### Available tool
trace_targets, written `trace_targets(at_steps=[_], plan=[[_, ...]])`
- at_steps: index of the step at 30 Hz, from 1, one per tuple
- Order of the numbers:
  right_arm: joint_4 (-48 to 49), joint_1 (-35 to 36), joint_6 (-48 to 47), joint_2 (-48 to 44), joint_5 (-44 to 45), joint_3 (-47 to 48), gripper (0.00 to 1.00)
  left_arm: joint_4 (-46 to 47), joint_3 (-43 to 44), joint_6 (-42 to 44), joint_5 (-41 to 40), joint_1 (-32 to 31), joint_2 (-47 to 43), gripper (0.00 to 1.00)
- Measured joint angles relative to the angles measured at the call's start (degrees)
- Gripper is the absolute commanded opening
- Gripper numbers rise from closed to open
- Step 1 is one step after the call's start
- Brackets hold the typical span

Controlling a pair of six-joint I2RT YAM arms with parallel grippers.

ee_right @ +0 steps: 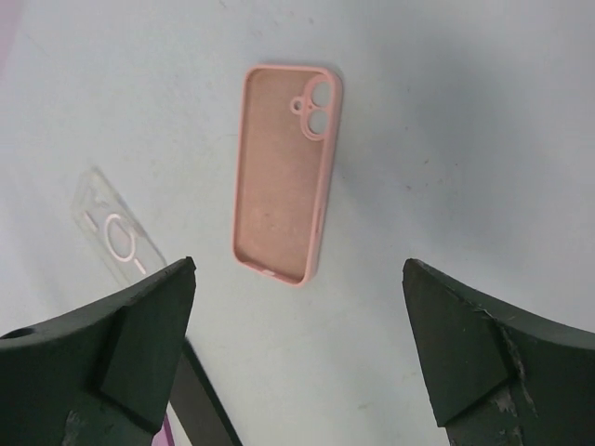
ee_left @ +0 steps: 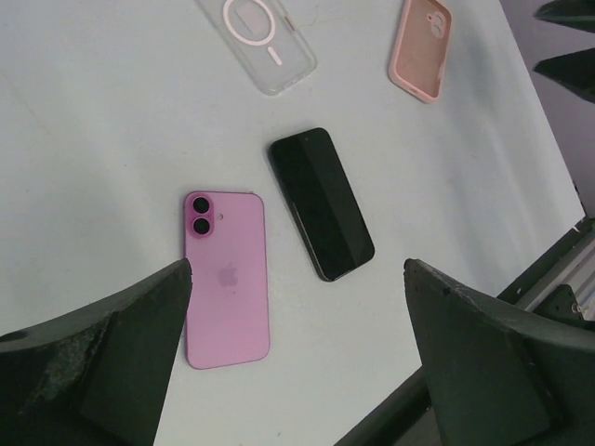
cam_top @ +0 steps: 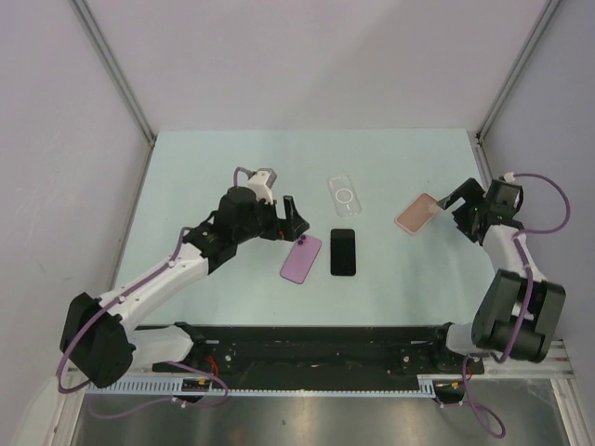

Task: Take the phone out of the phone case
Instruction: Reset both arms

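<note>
Purple phone (ee_left: 226, 279), black phone (ee_left: 322, 203), salmon case (ee_right: 282, 171), clear white-ringed case (ee_left: 256, 39)

Black phone (cam_top: 343, 252) flat at mid-table (cam_top: 186, 172). Clear case (cam_top: 343, 196) with white ring just beyond, not touching.

A pale green table (cam_top: 186, 186) fills the middle of the top view, and 4 things lie flat on it, none touching another. Near the centre a purple-pink phone (cam_top: 302, 258) lies back up and slightly tilted, its 2 camera lenses showing. Just to its right a black phone (cam_top: 343, 252) lies screen up. Above that sits a clear case (cam_top: 344, 196) with a white ring. Further right, a salmon-pink case (cam_top: 417, 214) lies angled, empty, hollow side up.
</note>
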Motion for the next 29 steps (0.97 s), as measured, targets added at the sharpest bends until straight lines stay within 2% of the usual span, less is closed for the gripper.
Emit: trace_targets(at_steps=[7,13,18,29], plan=[[-8.8,3.9,-2.0,-14.7,6.5,0.1,1.00,-4.6,0.0,0.1,1.5,3.6,-4.2,1.00],[-18.1,15.8,-2.8,-17.9,14.7,0.1,1.00,-7.4,0.0,0.1,2.0,4.4,-7.5,1.00],[-23.4,21.8,-2.1,-18.4,19.6,-0.2,1.00,-8.7,-1.6,0.2,1.9,4.5,-9.4,1.00],[-25.4,22.8,-1.2,-21.8,24.0,-4.1,0.99,-10.6,-4.5,0.2,1.4,4.5,-10.4,1.00]])
